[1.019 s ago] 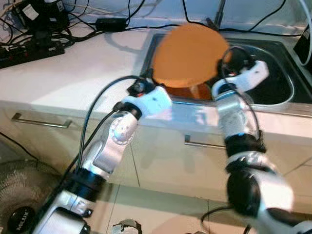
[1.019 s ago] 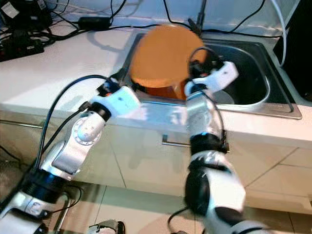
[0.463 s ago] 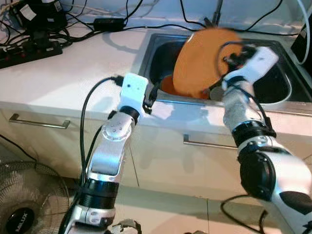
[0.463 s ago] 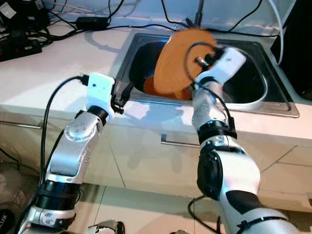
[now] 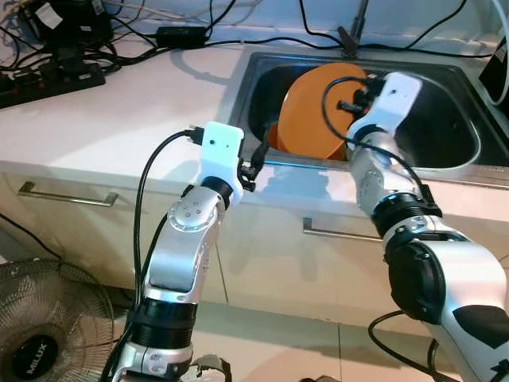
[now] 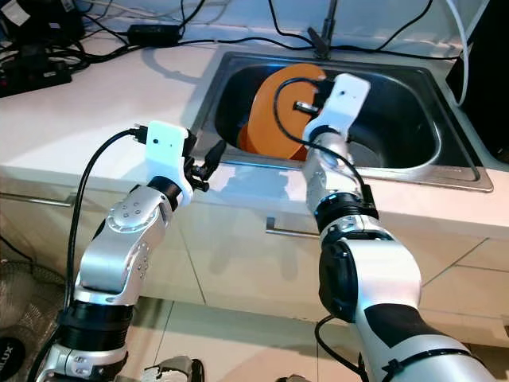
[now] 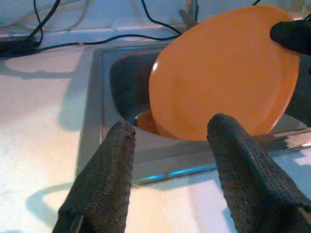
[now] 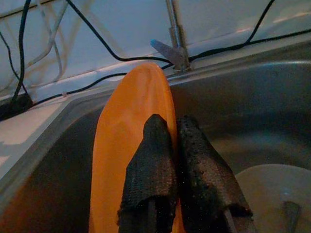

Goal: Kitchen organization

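A large orange plate [image 5: 314,111] stands on edge inside the steel sink [image 5: 238,87], leaning over a second orange dish [image 5: 274,137] on the sink bottom. My right gripper [image 8: 170,124] is shut on the plate's upper rim, one finger on each face, as seen in the right wrist view. My left gripper [image 7: 172,125] is open and holds nothing. It hovers over the counter's front edge by the sink's front-left corner [image 5: 253,159], pointing at the plate [image 7: 223,73] and apart from it.
A pale dish [image 8: 272,189] lies on the sink floor to the right of the plate. The faucet [image 5: 354,32] rises behind the basin. A power strip [image 5: 48,79] and cables clutter the back left counter. Drawer handles [image 5: 342,233] and a floor fan [image 5: 40,334] sit below.
The right gripper has turned the plate almost in place at the basin. The left gripper has turned almost in place by the counter's front.
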Motion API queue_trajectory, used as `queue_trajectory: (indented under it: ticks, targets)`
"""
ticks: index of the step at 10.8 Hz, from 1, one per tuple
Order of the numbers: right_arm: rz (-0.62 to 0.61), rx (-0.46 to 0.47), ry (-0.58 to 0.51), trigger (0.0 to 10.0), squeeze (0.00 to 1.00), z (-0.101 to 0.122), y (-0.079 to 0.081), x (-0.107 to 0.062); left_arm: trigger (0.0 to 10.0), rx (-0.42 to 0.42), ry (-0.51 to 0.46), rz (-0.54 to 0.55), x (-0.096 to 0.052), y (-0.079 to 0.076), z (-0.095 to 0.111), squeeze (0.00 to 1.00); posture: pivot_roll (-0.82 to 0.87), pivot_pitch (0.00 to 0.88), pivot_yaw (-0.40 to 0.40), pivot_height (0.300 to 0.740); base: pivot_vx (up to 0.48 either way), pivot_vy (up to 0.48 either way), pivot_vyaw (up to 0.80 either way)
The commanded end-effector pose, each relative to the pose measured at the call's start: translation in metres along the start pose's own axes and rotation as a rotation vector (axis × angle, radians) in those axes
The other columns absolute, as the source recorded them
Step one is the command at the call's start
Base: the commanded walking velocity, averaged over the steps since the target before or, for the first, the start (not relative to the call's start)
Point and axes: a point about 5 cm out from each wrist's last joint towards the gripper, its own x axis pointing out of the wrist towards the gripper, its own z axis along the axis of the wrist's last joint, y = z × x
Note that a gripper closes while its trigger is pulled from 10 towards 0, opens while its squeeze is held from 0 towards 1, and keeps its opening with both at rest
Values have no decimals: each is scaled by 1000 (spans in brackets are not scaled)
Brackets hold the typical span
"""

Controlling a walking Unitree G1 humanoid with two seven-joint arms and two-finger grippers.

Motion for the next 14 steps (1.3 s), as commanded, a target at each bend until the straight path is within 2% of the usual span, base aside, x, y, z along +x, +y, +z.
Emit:
queue_trajectory:
  ticks: [1,5,6,7,8,11,12,13,14]
  targets:
    - [21,-6,-42,10000,0,13,11,4,10000,-11,15,-1,-3,-1,0,0,190,59,6,740,0,0,0]
    - [78,-41,23,10000,0,-2,21,0,10000,-55,59,-8,-7,-6,-4,0,197,82,4,740,0,0,0]
    - [79,-53,45,10000,878,-6,21,-1,10000,-57,63,0,-9,-6,-5,0,199,88,3,740,0,0,0]
    - [84,-54,51,10000,843,-8,22,-2,10000,-57,68,0,-10,-7,-5,0,201,92,2,740,0,0,0]
    - [97,-54,59,10000,0,-11,24,-3,10000,-56,75,1,-11,-8,-6,0,203,98,2,740,0,0,0]
    - [105,-62,69,10000,0,-14,24,-4,10000,-55,81,10,-13,-7,-7,0,201,105,2,740,0,0,0]
    - [107,-74,66,10000,824,-14,23,-5,10000,-52,81,10,-13,-7,-6,0,200,107,3,740,0,0,0]
    - [111,-76,61,10000,184,-14,24,-4,10000,-49,77,9,-13,-7,-6,0,199,106,4,740,0,0,0]
    - [119,-76,50,10000,0,-12,25,-4,10000,-45,72,10,-12,-7,-5,0,196,103,3,740,0,0,0]
